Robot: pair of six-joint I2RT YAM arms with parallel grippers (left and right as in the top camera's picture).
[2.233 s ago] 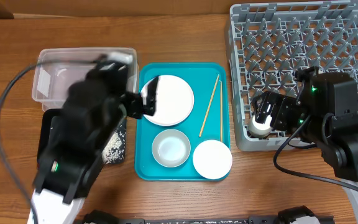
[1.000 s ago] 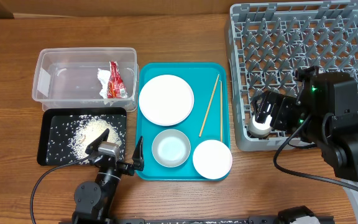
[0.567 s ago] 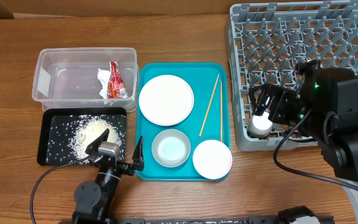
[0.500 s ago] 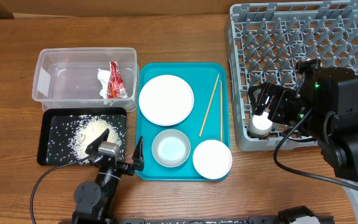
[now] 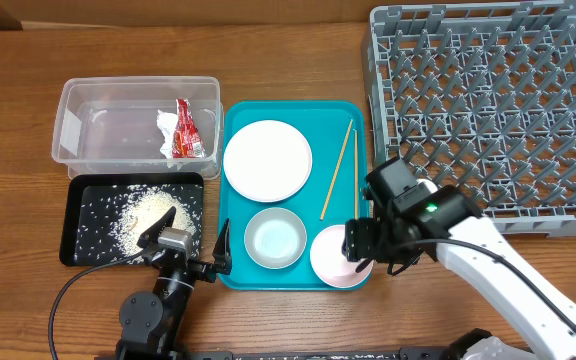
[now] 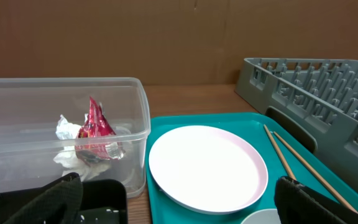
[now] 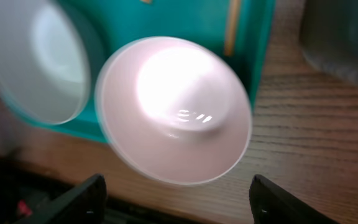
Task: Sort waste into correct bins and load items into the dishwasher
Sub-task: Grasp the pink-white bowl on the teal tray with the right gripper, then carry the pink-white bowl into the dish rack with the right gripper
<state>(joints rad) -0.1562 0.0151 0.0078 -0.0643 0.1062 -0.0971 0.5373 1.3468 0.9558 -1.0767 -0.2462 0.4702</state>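
Observation:
The crumpled red-and-white wrapper [image 5: 181, 128] lies in the clear tub [image 5: 88, 150]; it also shows in the left wrist view [image 6: 95, 127]. Rice [image 5: 143, 212] lies in the black tray [image 5: 78, 240]. The white plate [image 5: 267, 160], two chopsticks [image 5: 338, 170], an upright bowl [image 5: 275, 238] and an upright pink bowl [image 5: 333, 262] sit on the teal tray [image 5: 236, 270]. My right gripper [image 5: 360, 250] is open just above the pink bowl [image 7: 176, 109], fingers [image 7: 179, 202] either side of it. My left gripper [image 5: 190, 240] is open and empty, at the tray's front left. The cup is hidden.
The grey dish rack [image 5: 488, 100] fills the back right; its corner shows in the right wrist view [image 7: 340, 37] and its side in the left wrist view [image 6: 316, 81]. The right arm [image 5: 488, 270] stretches across the front right of the table.
My right gripper opened off the cup at the rack's front left corner and moved left and forward over the pink bowl. My left arm withdrew from the tub to the front.

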